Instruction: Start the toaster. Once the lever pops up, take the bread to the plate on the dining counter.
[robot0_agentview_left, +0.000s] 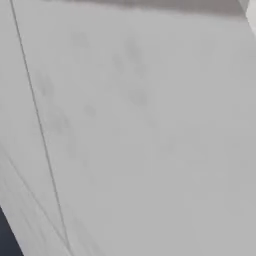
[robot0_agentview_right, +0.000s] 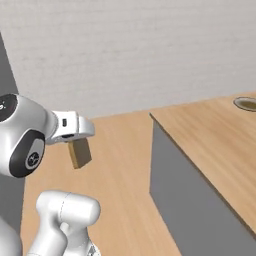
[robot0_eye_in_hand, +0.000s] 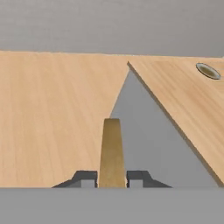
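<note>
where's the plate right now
The plate sits on the dining counter at the far right edge of the right base view, well apart from the bread held in the gripper.

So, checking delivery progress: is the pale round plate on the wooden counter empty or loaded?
Empty: pale round plate looks bare; tan toast slice sits between pincer fingertips.

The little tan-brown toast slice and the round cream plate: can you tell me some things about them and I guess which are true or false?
1. The gripper is shut on the small tan-brown toast slice. True.
2. The toast lies on the round cream plate. False: the plate sits far off with no toast on it.
3. The plate rests on the light-wood dining counter. True.
4. The toast lies flat between the fingers. False: it stands on edge.
</note>
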